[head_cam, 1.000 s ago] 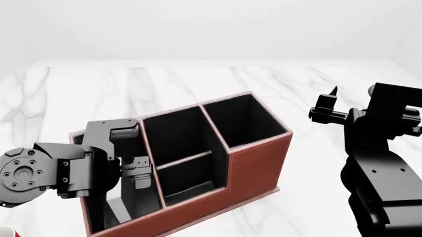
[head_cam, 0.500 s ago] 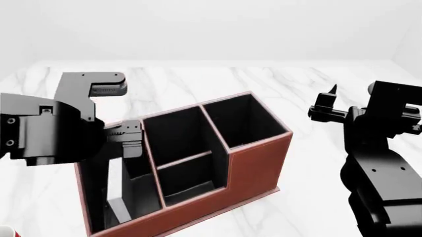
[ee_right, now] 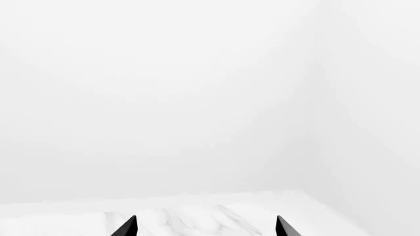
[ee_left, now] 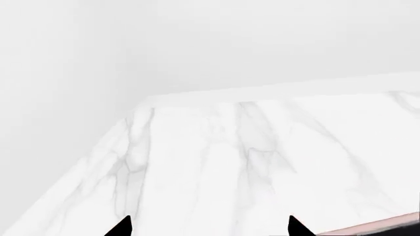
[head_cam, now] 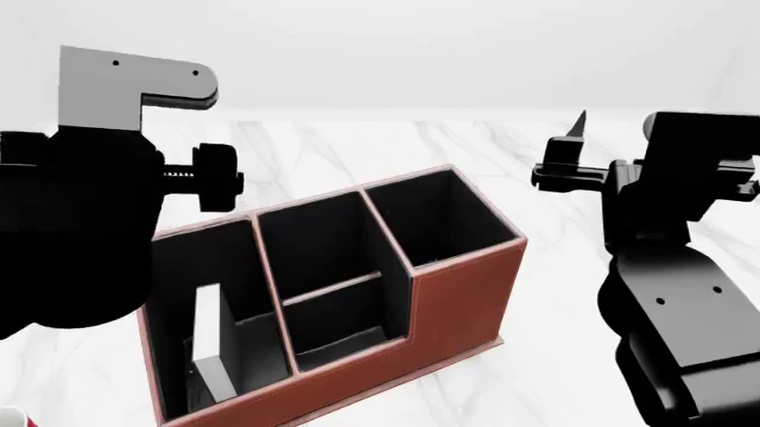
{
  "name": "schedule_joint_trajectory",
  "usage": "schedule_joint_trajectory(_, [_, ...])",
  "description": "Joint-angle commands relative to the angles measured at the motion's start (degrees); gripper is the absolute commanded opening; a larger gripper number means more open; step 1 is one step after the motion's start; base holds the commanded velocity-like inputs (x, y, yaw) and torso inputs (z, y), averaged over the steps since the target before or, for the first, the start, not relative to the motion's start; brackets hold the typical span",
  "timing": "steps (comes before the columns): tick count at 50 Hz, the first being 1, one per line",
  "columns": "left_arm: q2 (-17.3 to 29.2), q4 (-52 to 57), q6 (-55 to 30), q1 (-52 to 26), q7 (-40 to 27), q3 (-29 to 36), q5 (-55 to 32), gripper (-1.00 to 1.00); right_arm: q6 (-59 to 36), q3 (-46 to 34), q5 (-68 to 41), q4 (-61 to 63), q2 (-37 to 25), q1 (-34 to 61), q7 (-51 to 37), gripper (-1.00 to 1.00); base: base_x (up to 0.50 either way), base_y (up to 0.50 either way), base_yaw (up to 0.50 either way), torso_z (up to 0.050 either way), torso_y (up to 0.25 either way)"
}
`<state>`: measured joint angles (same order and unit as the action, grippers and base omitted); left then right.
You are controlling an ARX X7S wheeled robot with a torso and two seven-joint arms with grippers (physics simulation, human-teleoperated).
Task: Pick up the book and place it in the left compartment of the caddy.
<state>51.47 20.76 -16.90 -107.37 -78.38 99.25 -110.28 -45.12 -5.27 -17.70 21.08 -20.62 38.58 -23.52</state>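
The reddish-brown caddy [head_cam: 457, 302] stands mid-table, and its rim also shows in the left wrist view [ee_left: 384, 226]. The black book [head_cam: 206, 325] stands on end inside the left compartment [head_cam: 178, 267], white page edges facing me and leaning on the bay's wall. My left arm [head_cam: 84, 222] is raised above and left of the caddy's left end, hiding part of it. My left gripper [ee_left: 208, 228] is open and empty over bare marble. My right gripper [head_cam: 576, 147] hovers high to the right of the caddy; the right wrist view shows it [ee_right: 205, 228] open and empty.
The white marble table [head_cam: 356, 151] runs back to a plain white wall. A red-and-white sliver [head_cam: 10, 416] shows at the lower left corner of the head view. The two small middle bays [head_cam: 327, 294] and the square end bay [head_cam: 446, 218] hold nothing.
My left arm has lifted up out of the left compartment and away to the left, leaving the book standing inside. My right gripper has risen slightly.
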Motion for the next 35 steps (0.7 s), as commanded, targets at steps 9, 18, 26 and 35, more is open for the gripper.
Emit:
schedule_joint_trajectory(9, [-0.51,3.8,5.96,3.23,-5.53,1.23,24.41,1.0,5.15,-4.99,2.38,8.6,-0.43,-0.73,0.24,1.0,0.0,0.0,0.0,0.0,0.0])
schedule_joint_trajectory(18, [-0.78,4.21,6.25,3.3,-7.17,1.24,29.47,1.0,11.3,-3.94,1.96,11.42,-0.78,-2.98,1.41,1.0,0.0,0.0,0.0,0.0,0.0])
schedule_joint_trajectory(26, [-0.61,3.96,6.38,3.45,-6.57,1.05,31.18,1.0,14.07,-4.62,3.28,12.27,-1.21,-3.74,1.37,1.0,0.0,0.0,0.0,0.0,0.0])
schedule_joint_trajectory(35, [-0.8,4.83,4.98,2.9,-7.4,1.52,35.15,1.0,15.42,-3.25,2.68,14.66,-1.06,-2.58,0.89,1.0,0.0,0.0,0.0,0.0,0.0])
